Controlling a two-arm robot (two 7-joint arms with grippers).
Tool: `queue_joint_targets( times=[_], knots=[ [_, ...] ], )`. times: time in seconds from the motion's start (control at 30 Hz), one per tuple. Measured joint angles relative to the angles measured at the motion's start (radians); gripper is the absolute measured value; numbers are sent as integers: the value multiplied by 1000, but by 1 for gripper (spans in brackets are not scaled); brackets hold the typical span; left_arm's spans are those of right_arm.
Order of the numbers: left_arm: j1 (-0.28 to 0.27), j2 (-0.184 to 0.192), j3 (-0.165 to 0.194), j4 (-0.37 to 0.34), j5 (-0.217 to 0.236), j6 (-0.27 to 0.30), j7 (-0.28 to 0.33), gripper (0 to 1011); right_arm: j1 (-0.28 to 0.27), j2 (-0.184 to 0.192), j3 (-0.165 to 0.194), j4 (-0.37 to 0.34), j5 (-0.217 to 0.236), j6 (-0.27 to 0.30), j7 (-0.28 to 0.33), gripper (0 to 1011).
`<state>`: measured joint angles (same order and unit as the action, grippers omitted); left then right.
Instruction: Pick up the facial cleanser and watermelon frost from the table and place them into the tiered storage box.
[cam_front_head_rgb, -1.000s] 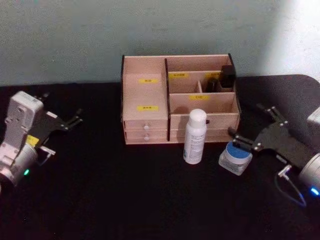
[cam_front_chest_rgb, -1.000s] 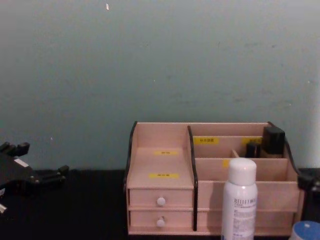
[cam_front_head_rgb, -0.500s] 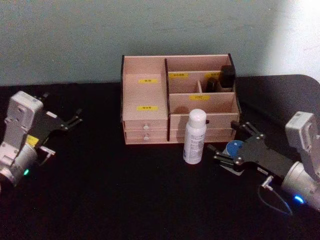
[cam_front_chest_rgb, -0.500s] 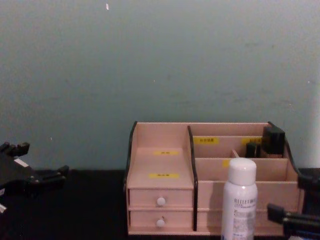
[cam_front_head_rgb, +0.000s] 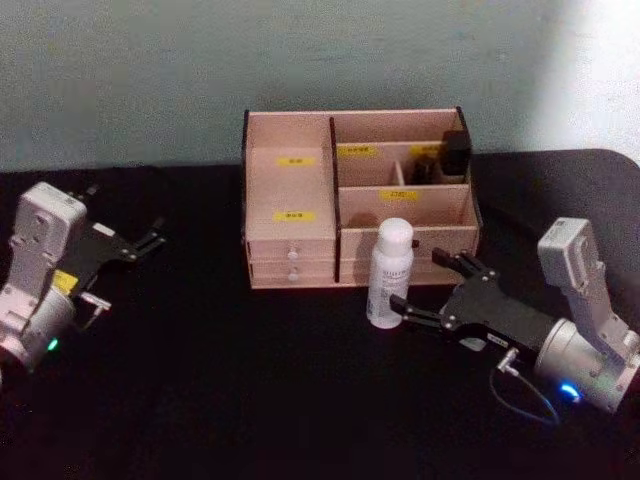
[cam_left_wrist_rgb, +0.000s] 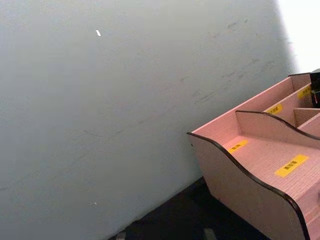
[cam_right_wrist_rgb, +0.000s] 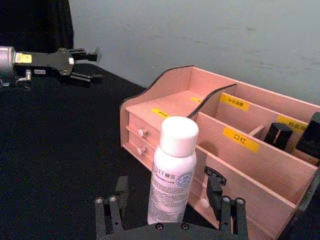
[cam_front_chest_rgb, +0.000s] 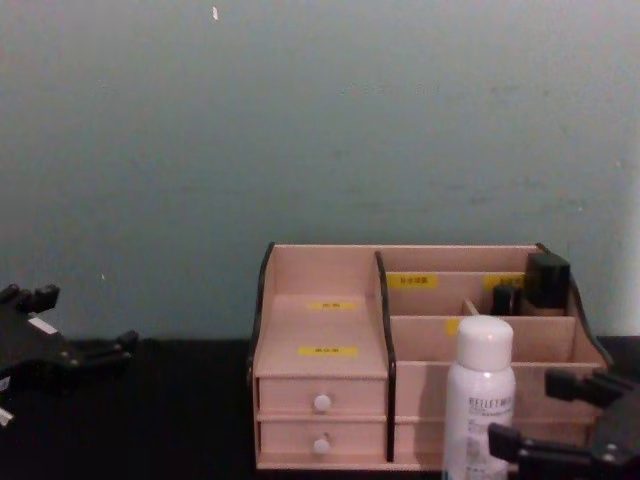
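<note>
hovering beside the facial cleanser (cam_front_head_rgb: 389, 272), right gripper (cam_front_head_rgb: 432, 285) jaws spread wide; left gripper (cam_front_head_rgb: 152, 234) parked far left, jaws apart.

The black table (cam_front_head_rgb: 250, 400) carries the box (cam_front_head_rgb: 290, 190) toward its back, near the wall, with the drawers facing forward. The cleanser (cam_front_head_rgb: 388, 275) stands upright on the table just in front of the box's right half.
</note>
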<state>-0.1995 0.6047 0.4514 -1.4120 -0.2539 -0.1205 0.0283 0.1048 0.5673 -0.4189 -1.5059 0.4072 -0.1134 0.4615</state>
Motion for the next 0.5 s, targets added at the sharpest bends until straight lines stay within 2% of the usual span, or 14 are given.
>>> queue_joint_targets(
  times=[0.5],
  knots=[
    [0,0,0,0,0,0,0,1001,61,-70,-11,91,-57,7,32,1003]
  ],
)
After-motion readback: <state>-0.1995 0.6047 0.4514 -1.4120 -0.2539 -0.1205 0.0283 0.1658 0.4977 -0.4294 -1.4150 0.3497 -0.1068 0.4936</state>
